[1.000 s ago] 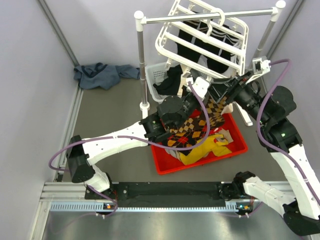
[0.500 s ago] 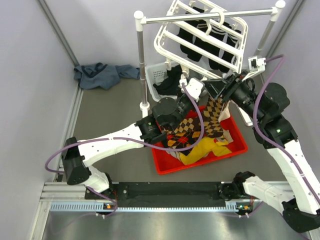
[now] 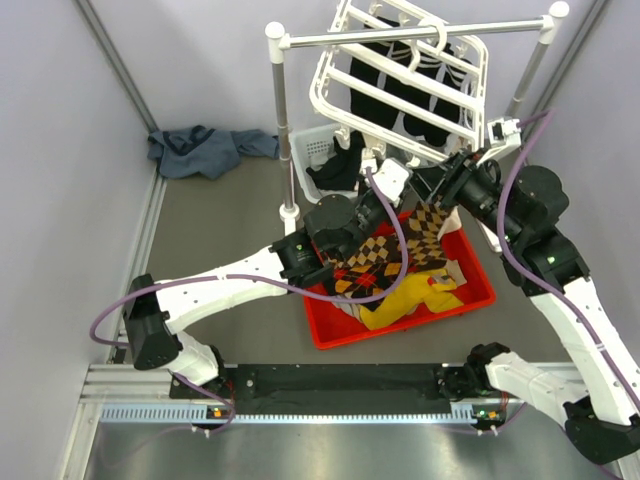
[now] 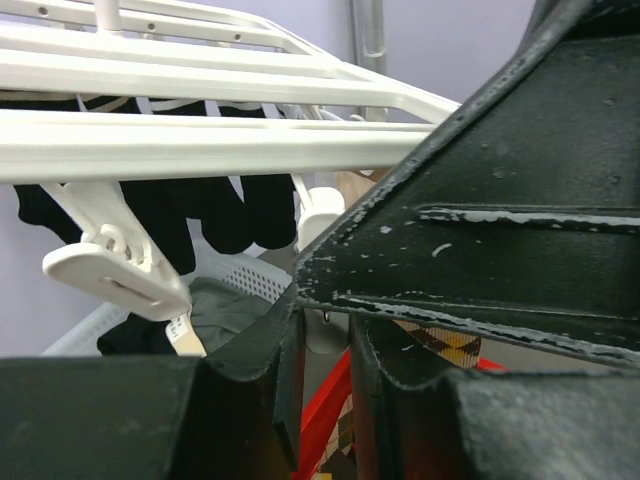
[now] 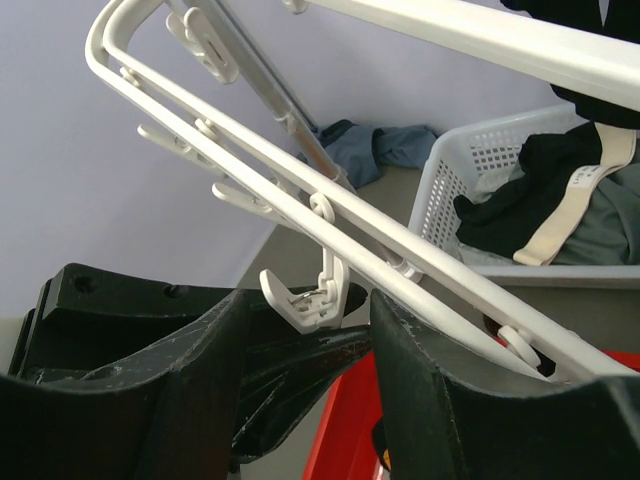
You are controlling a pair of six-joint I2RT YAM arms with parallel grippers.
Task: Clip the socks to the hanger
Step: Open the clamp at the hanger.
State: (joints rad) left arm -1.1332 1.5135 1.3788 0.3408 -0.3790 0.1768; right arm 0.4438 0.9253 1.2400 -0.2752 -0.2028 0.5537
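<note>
Brown and tan argyle socks (image 3: pixel 375 262) lie draped across the red bin (image 3: pixel 480 292), below the tilted white hanger (image 3: pixel 405 85). The right gripper (image 5: pixel 310 312) is about half open, with a dangling clip (image 5: pixel 316 298) between its fingers. The left gripper (image 4: pixel 323 338) is nearly closed; I cannot tell whether it pinches anything.

I see a blue cloth (image 3: pixel 205 150) crumpled at upper left by the wall. A rack (image 3: pixel 283 120) stands at top centre, with a white basket (image 3: pixel 308 150) just beside its left post, holding dark clothes, I think. A yellow garment (image 3: pixel 412 300) lies in the red bin (image 3: pixel 420 316) at centre.
</note>
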